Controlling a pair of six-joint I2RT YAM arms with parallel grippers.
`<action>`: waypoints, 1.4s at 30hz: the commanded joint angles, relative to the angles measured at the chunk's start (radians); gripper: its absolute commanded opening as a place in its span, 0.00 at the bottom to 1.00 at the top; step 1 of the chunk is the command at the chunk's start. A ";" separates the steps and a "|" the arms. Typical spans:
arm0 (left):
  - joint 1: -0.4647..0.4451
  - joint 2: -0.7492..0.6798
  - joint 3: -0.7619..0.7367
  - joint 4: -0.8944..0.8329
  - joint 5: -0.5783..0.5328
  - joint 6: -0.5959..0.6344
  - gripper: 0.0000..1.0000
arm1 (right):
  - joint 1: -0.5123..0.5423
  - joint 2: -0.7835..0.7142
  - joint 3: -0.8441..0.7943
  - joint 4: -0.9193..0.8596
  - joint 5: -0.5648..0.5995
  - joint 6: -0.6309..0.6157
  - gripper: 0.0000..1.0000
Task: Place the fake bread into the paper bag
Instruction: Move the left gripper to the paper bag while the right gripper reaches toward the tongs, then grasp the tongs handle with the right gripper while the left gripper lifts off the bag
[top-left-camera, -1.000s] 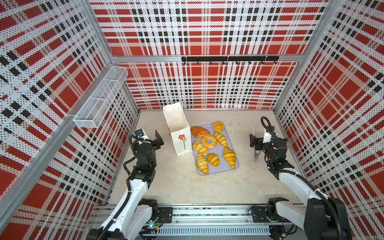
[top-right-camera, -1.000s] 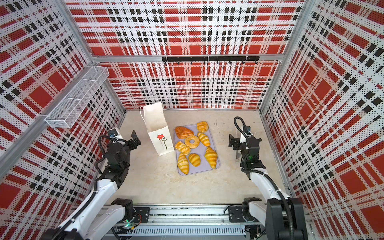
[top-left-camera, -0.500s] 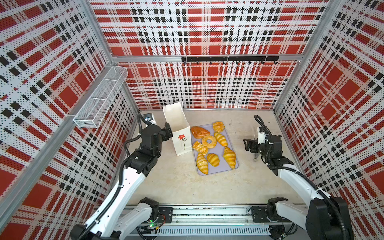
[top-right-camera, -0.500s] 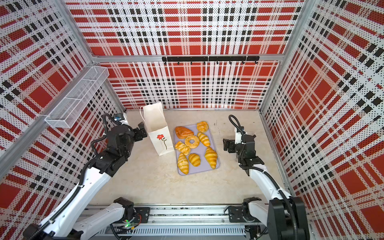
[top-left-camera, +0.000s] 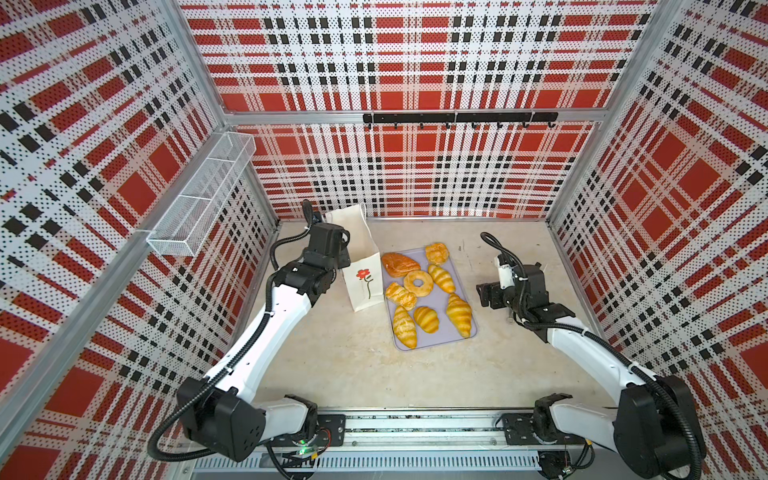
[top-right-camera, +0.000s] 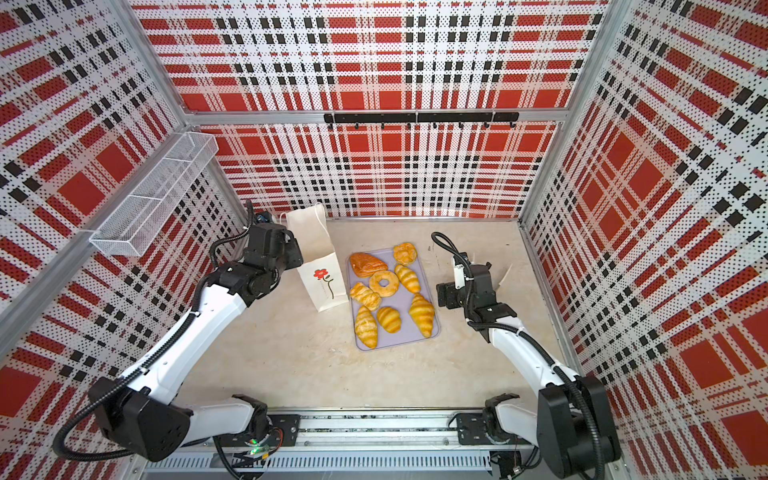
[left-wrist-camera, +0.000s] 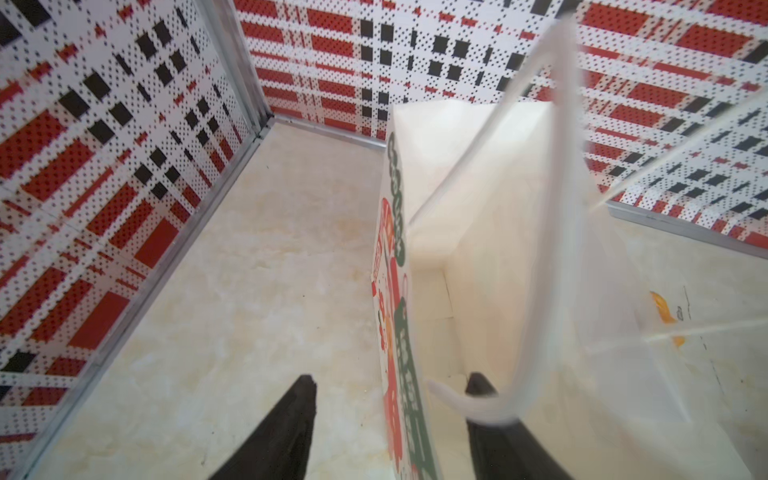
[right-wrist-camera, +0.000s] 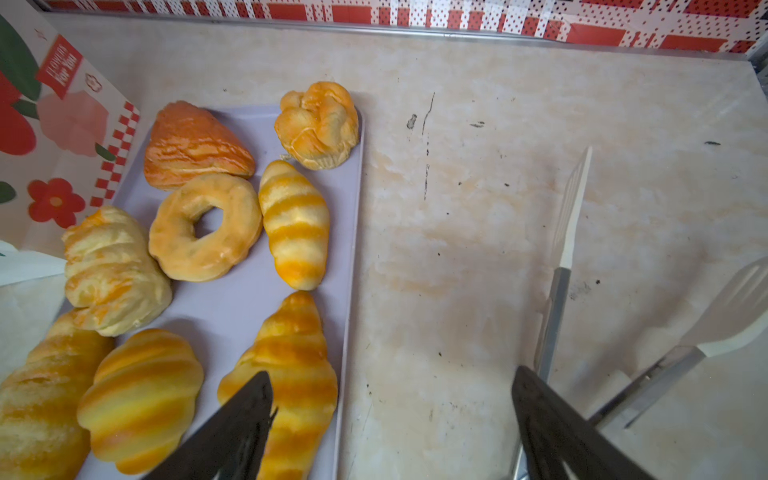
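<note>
- Currently, 8 bread pieces (top-left-camera: 417, 283) lie on a lilac tray (top-left-camera: 436, 343), just beside the upright white bag (top-left-camera: 365, 291), none inside it.
- Left gripper (left-wrist-camera: 392, 378) straddles the bag's wall, jaws apart: 1 finger inside, 1 outside.
- Right gripper (right-wrist-camera: 392, 386) hovers wide apart and empty over the tray's edge, with tongs (right-wrist-camera: 567, 232) on the table beside it.

I work inside plaid walls (top-left-camera: 415, 62) of red, white and black, over a beige, scuffed table (top-left-camera: 353, 374). A lilac tray (right-wrist-camera: 232, 307) lies flat near its middle. Beside the tray but apart from it, toward my right, are tongs (right-wrist-camera: 568, 224) with metal arms and white slotted tips, the tips spread. A white wire basket (top-left-camera: 199, 195) hangs on the left wall, and a black hook rail (top-left-camera: 457, 117) runs along the back one.
</note>
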 joint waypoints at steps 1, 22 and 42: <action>0.036 0.020 0.040 -0.018 0.040 -0.034 0.53 | 0.018 0.012 0.038 -0.056 0.060 -0.026 0.90; 0.101 0.096 0.066 0.073 0.204 0.060 0.08 | -0.050 0.128 0.105 -0.245 0.316 0.152 0.91; 0.154 0.025 0.059 0.020 0.228 0.053 0.07 | -0.123 0.111 0.083 -0.242 0.294 0.146 0.90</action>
